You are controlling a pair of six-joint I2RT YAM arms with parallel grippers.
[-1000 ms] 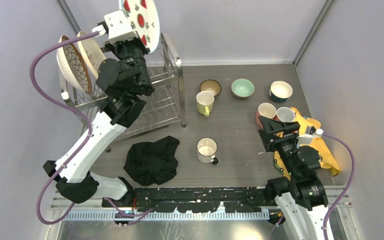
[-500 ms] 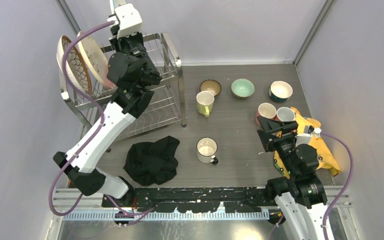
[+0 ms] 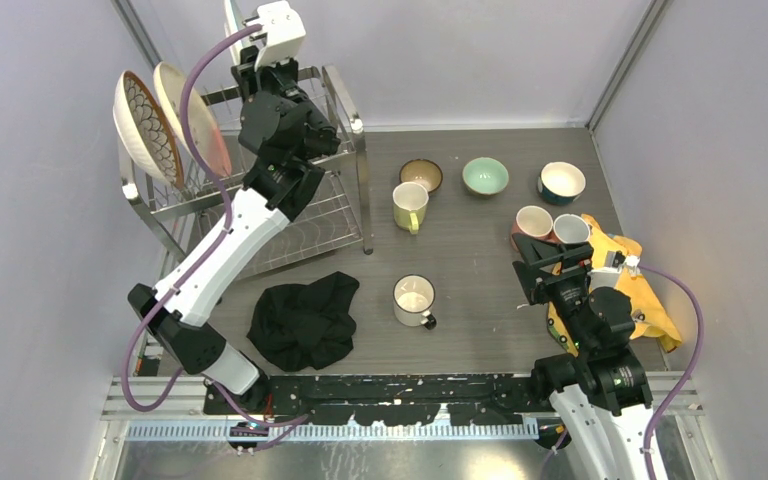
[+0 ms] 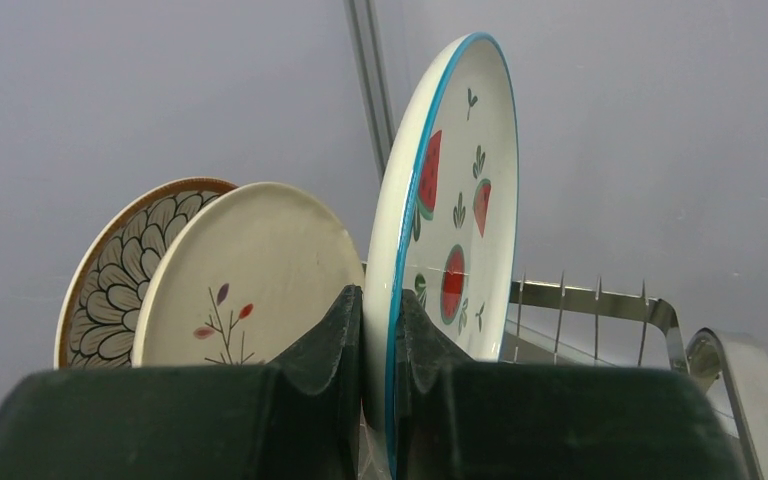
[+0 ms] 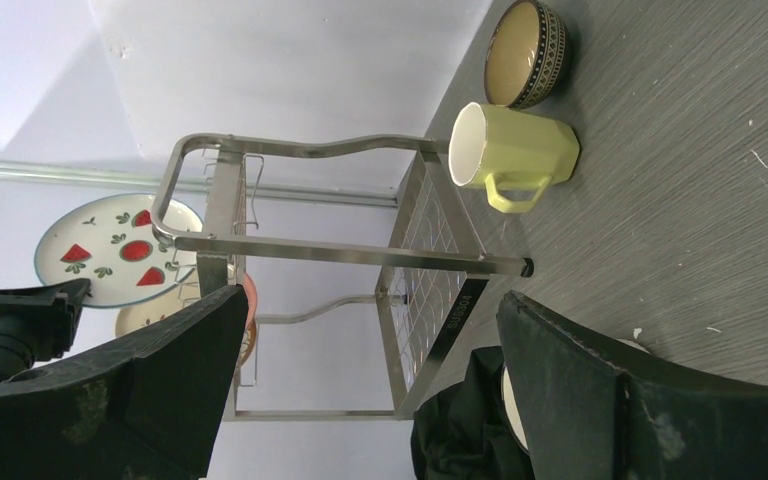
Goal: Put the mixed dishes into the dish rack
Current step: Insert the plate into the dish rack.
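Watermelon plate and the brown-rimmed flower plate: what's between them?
One cream plate with a twig motif stands between the watermelon plate and flower plate, clearest in the left wrist view.

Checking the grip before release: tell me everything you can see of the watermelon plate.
The watermelon plate is round, glossy white ceramic with a blue rim, painted with red watermelon slices and green leaves. It stands upright, its lower rim pinched by the left gripper over the dish rack, beside two racked plates. Whether it touches the rack is hidden.
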